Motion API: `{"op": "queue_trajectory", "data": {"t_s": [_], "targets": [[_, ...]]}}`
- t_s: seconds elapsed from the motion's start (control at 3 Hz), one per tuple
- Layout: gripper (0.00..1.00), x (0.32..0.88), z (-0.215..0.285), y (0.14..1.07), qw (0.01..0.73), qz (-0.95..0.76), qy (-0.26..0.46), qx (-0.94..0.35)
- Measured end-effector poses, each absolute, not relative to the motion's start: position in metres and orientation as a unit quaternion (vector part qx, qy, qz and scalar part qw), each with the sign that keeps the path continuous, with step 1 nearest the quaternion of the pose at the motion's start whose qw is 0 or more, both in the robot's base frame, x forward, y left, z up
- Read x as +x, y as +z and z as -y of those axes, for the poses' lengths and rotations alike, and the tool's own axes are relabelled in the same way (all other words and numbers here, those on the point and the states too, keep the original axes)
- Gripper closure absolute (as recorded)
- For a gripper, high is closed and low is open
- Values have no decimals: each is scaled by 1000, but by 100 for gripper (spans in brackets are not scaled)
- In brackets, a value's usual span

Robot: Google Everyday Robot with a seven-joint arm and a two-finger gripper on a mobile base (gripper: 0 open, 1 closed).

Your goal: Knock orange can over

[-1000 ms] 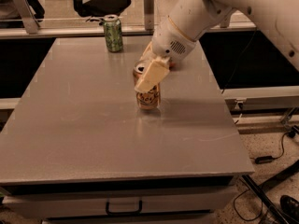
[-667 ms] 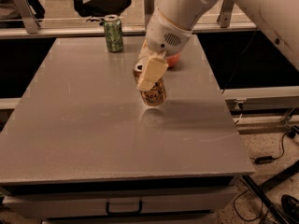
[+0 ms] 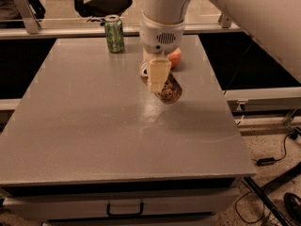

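Note:
The orange can (image 3: 170, 91) is near the middle of the grey table (image 3: 94, 126). It is tilted well off upright, with its silver top leaning to the left and away, behind my gripper. My gripper (image 3: 158, 74) hangs from the white arm straight down in front of the can's middle part and touches it. The gripper hides the can's middle part.
A green can (image 3: 114, 33) stands upright at the table's far edge, left of my arm. A round orange fruit (image 3: 175, 57) lies just behind the orange can. A metal rail runs behind the table, and cables lie on the floor at the right.
My arm has swung left and more upright over the table. The orange can stood upright a second ago and now leans over under the gripper.

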State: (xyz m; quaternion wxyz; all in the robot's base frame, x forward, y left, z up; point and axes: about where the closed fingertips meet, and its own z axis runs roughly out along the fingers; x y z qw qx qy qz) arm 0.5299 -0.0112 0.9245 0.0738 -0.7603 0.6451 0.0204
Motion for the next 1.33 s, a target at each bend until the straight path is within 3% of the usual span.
{"op": "queue_trajectory", "data": {"t_s": [0.67, 1.0, 1.33], "targets": [[96, 536, 15, 896, 29, -636, 5, -771], [74, 538, 17, 888, 16, -635, -6, -773], [43, 535, 16, 884, 5, -627, -23, -779]]}}
